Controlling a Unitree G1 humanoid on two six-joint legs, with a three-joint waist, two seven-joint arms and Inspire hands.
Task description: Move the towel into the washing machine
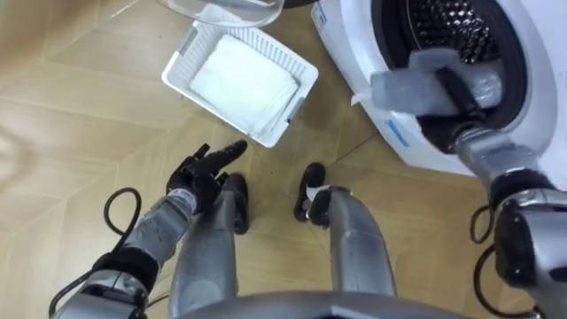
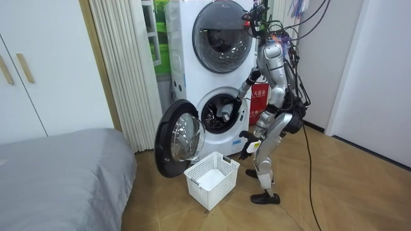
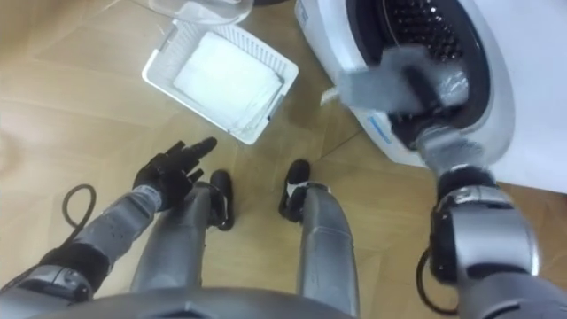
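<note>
My right hand (image 1: 461, 89) has its fingers curled round the grey towel (image 1: 409, 89). It holds the towel across the lower rim of the round opening of the white front-loading washing machine (image 1: 354, 53), just before the dark perforated metal drum (image 1: 447, 31). My left hand (image 1: 202, 173) hangs low beside my left leg, fingers loose and nearly straight, holding nothing, above the pale wooden floor (image 1: 80, 106). The white slatted plastic basket (image 1: 295, 108) sits on the floor ahead to my left. It is near the machine's lower corner but apart from it, and a folded white cloth (image 1: 244, 80) lies in it. The room view adds the round glass door (image 2: 176, 138), swung wide toward that view's left just behind the basket. It also shows a second machine (image 2: 221, 29) stacked above and a grey bed (image 2: 58, 167) well apart.
</note>
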